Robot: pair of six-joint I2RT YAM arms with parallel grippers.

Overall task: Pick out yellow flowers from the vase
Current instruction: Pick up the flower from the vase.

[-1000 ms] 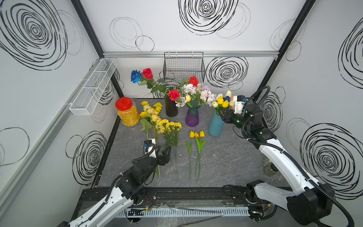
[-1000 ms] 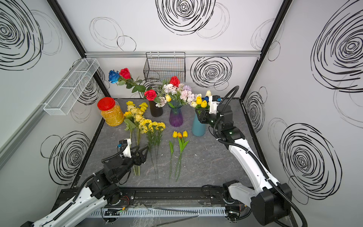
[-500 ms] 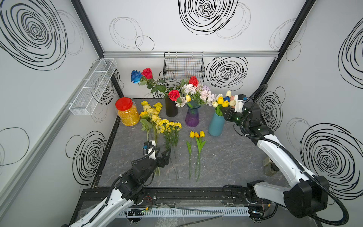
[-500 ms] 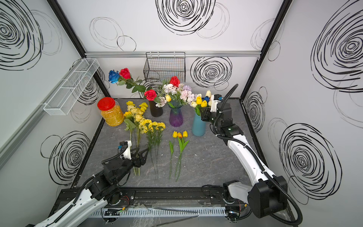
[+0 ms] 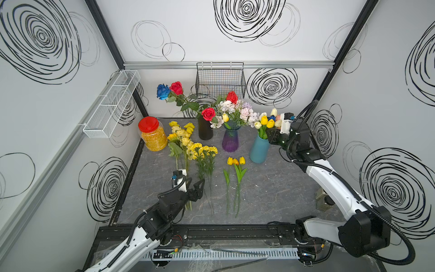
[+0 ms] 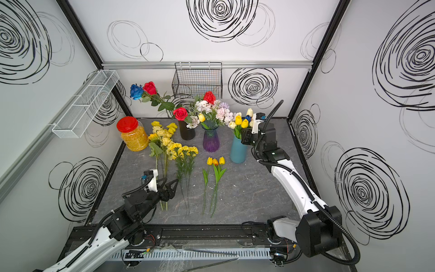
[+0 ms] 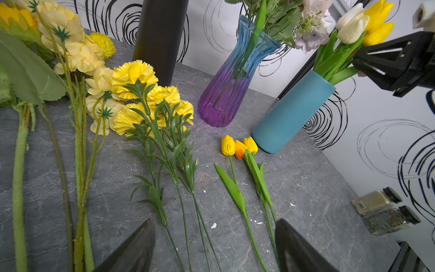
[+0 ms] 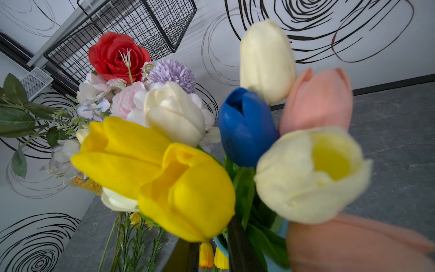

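We see the left fingers (image 5: 200,187) spread wide and empty, low over the counter (image 5: 270,188); in the left wrist view the stems of the yellow carnations (image 7: 141,77) run along the counter under the gap between them; the sunflower and pale yellow blooms (image 5: 182,135) lie beside the carnations, their stems passing beneath that arm's wrist; ahead of these fingers and towards the other arm lie three loose tulips (image 5: 235,161), two yellow and one orange, flat on the counter, their heads near the foot of the teal vase (image 5: 259,150); the right fingers (image 7: 386,66) reach in at the green stems just above that vase's rim, drawn close together, though we cannot tell whether they pinch a stem; directly above them two yellow tulips (image 8: 164,174) stand upright in the vase among white, blue and pink ones; beyond them stand the purple vase (image 5: 230,141) and the black vase (image 5: 205,131).
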